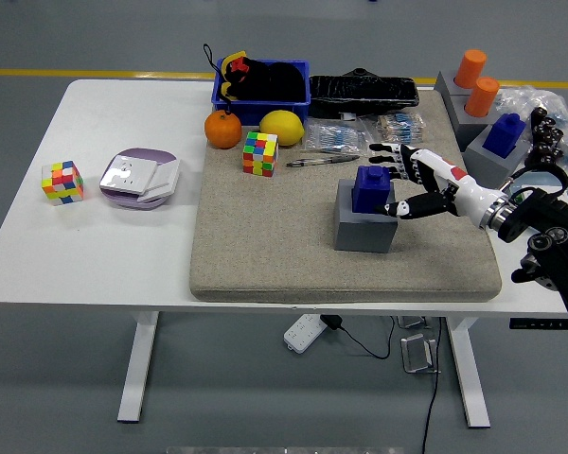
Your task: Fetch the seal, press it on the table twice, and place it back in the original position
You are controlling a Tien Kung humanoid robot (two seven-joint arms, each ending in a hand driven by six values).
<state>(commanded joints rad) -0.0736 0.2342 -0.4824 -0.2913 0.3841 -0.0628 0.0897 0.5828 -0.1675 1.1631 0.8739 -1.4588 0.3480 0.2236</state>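
The seal point(367, 188) is a dark blue block with a knob on top, standing upright on a grey cube base point(363, 230) in the middle of the beige mat point(265, 255). My right hand point(389, 180) reaches in from the right and sits at the seal's right side. Its fingers point(386, 152) are spread behind the seal's top corner and the thumb point(394, 209) lies low at the front right corner. The hand is open and I see no firm grasp. The left arm is out of view.
Behind the seal lie a pen point(320, 161), a colour cube point(260, 153), an orange point(222, 130), a lemon point(282, 128) and a blue bin point(262, 87). At the right stand another blue seal point(504, 134) and orange cylinders point(476, 82). A second cube point(62, 182) and a purple plate point(139, 178) sit at the left.
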